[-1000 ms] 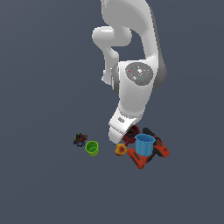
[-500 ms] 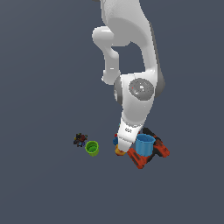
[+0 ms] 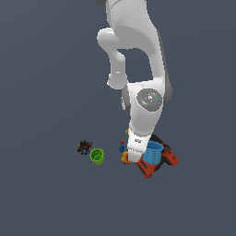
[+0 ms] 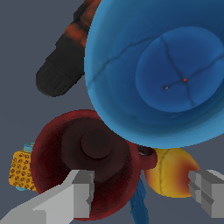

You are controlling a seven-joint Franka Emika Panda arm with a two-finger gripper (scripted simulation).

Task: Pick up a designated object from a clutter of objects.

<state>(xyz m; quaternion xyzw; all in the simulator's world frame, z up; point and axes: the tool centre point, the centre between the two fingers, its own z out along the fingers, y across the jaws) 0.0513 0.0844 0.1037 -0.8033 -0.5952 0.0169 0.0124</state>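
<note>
Maroon and glossy, mug (image 4: pixel 85 166) sitting mouth-up with a dark inside, handle (image 4: pixel 148 158) sticking out toward the orange-yellow fruit (image 4: pixel 173 171). Crowding against the mug's rim, and partly overlapping it in the wrist view, big blue cup (image 4: pixel 162 72) showing a darker blue floor crossed by seam lines. Gripper (image 4: pixel 142 192) hanging wide open, grasping nothing: one grey finger (image 4: pixel 81 194) lying over the mug's rim and inside, the other (image 4: pixel 205 190) standing past the fruit, so handle and fruit falling between them. Lying beyond the blue cup, red-and-black drill (image 4: pixel 65 57); sitting just beside the mug on the side away from the fruit, yellow dimpled block (image 4: pixel 21 170). No brand, label or writing legible anywhere. Seen from the exterior view, white arm (image 3: pixel 143 106) reaching down into the pile, hiding the mug; blue cup (image 3: pixel 153 152) at 3 o'clock from the wrist, green cup (image 3: pixel 97 156) well apart at 9 o'clock, tiny dark toy (image 3: pixel 84 147) just beside that.
</note>
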